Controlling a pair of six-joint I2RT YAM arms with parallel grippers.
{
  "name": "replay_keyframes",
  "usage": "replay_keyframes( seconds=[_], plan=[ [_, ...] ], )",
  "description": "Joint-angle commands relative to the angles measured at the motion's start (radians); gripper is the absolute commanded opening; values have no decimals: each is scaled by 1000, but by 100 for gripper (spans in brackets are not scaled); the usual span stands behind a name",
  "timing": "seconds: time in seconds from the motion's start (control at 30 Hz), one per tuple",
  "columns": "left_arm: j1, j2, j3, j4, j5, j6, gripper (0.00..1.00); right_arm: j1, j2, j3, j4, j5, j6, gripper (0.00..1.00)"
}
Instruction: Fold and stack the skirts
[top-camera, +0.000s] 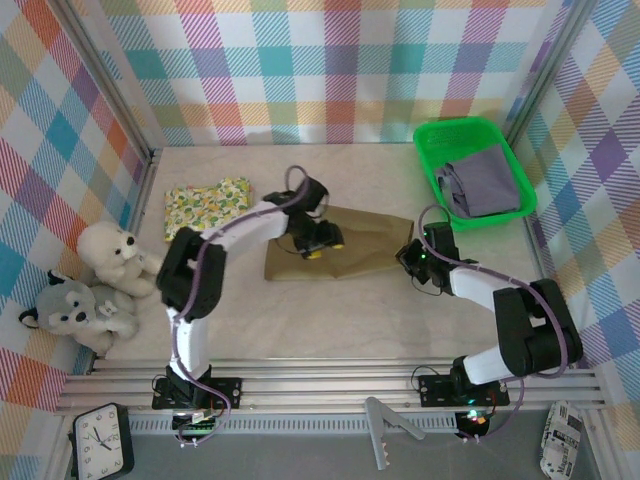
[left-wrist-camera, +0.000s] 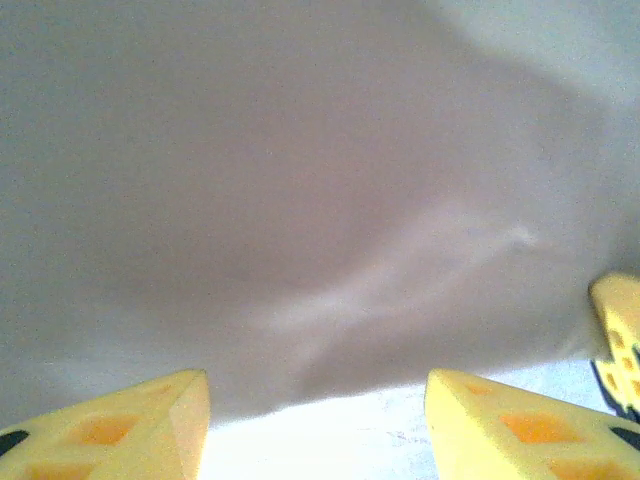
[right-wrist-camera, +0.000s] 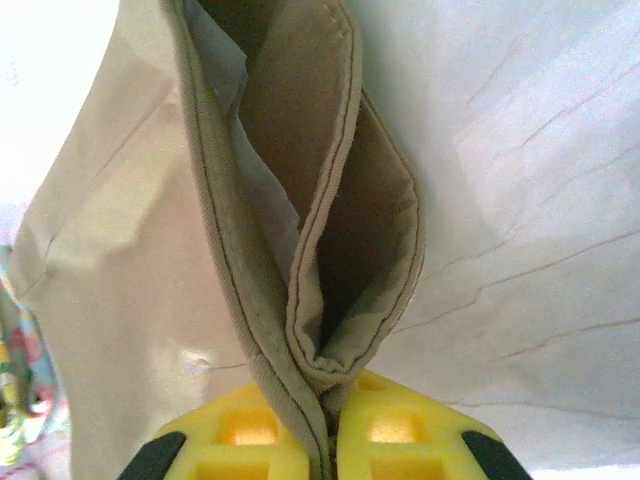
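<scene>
The plain olive-khaki skirt lies flat in the middle of the table. My right gripper sits at its right edge. In the right wrist view this gripper is shut on the skirt's stitched hem, and the layers of cloth spread apart above the pinch. My left gripper hovers low over the skirt's left half. Seen from the left wrist, this gripper is open, with blurred cloth close ahead and nothing between its fingers. A folded yellow-green floral skirt lies at the back left. The lavender-grey skirt rests in the green tray.
Two plush toys, one white and one grey, sit against the left wall. The green tray stands in the back right corner. Checked walls close in the table on three sides.
</scene>
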Motion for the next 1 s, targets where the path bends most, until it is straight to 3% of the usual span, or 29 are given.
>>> replay_keyframes(
  seconds=[0.0, 0.2, 0.47, 0.67, 0.8, 0.97],
  plan=[
    [125, -55, -84, -44, -104, 51, 58, -31, -37, 32, -55, 29, -176, 0],
    [184, 19, -107, -47, -101, 137, 56, -42, -13, 78, -115, 31, -314, 0],
    [184, 121, -161, 36, -56, 75, 35, 3, -2, 268, -250, 44, -515, 0],
    [189, 125, -160, 40, -56, 67, 22, 204, 76, 503, -361, 57, -808, 0],
    [197, 117, -165, 51, -55, 69, 15, 375, 223, 703, -487, 21, -1017, 0],
    [209, 112, -190, 88, -28, 64, 13, 528, 458, 948, -645, 6, -1178, 0]
  ],
)
